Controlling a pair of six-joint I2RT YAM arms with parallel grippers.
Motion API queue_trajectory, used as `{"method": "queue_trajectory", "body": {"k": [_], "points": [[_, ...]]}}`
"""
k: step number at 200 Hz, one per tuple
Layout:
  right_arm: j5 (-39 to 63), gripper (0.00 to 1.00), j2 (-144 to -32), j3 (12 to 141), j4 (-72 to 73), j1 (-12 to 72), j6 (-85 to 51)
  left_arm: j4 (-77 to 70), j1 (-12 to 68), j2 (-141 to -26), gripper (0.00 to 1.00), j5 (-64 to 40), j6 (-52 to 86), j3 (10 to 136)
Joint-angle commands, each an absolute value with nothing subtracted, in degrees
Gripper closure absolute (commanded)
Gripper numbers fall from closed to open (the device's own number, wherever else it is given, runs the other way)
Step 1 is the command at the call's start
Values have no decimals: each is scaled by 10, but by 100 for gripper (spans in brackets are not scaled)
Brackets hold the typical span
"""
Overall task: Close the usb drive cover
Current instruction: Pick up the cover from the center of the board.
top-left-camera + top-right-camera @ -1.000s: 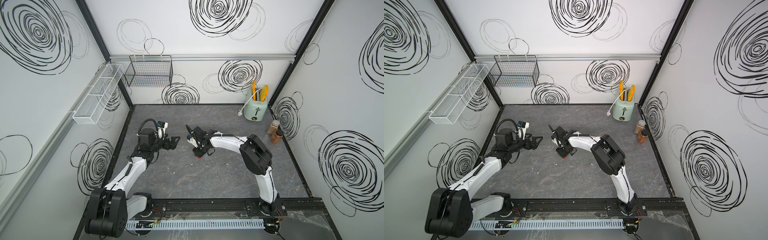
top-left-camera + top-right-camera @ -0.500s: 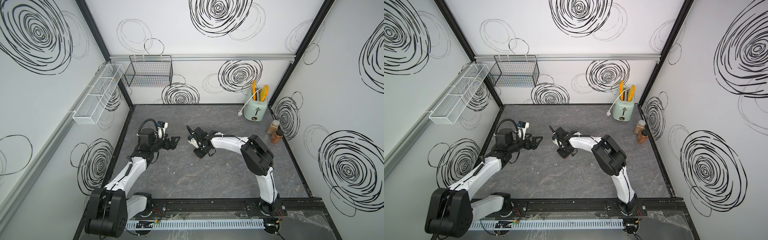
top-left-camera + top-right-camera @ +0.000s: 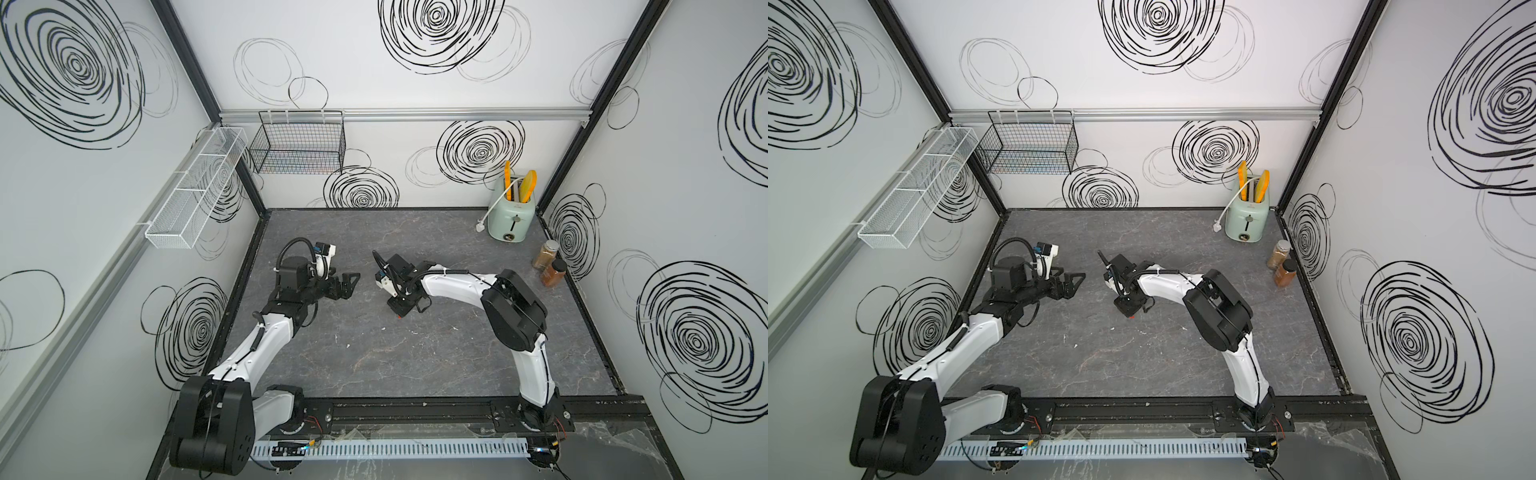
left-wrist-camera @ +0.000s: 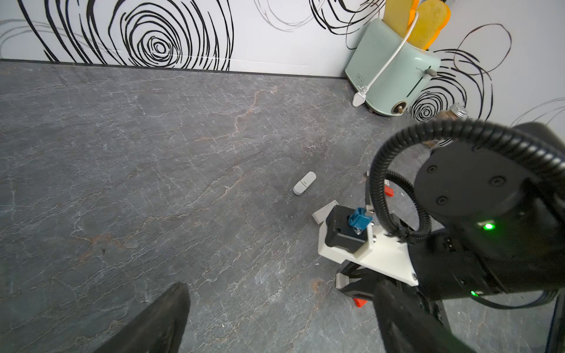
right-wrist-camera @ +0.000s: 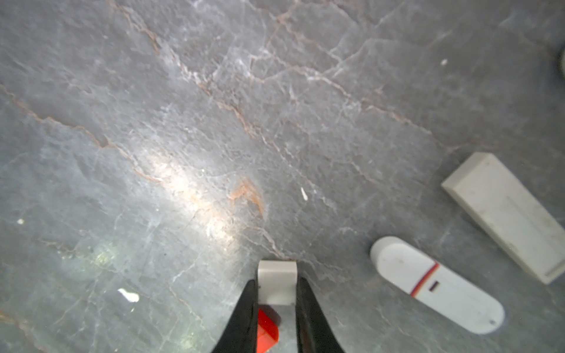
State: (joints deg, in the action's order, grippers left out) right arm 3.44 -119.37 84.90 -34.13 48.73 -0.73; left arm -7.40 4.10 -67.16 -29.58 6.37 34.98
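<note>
The usb drive (image 5: pixel 267 327), red with a white cover (image 5: pixel 276 273), is sitting low at the worktop (image 5: pixel 214 122) near the striped white stick (image 5: pixel 437 284). The right gripper (image 5: pixel 276 284) is pinching the cover in its jaws; pressing straight along the body is likely serving best. The left gripper (image 3: pixel 351 284), well apart from the stick, is holding its jaws spread.
</note>
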Motion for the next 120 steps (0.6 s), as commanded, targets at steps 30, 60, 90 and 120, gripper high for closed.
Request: {"method": "queue_trajectory", "body": {"k": [30, 60, 90, 120], "points": [[43, 81, -1158, 866, -339, 489, 13, -73, 57, -689, 2, -297, 47, 369], [57, 82, -1103, 832, -299, 479, 29, -69, 68, -705, 1, -316, 60, 377], [80, 82, -1031, 769, -252, 455, 45, -78, 78, -723, 2, -362, 90, 381], [91, 83, -939, 677, -180, 437, 78, -83, 101, -742, 6, -419, 125, 390]]}}
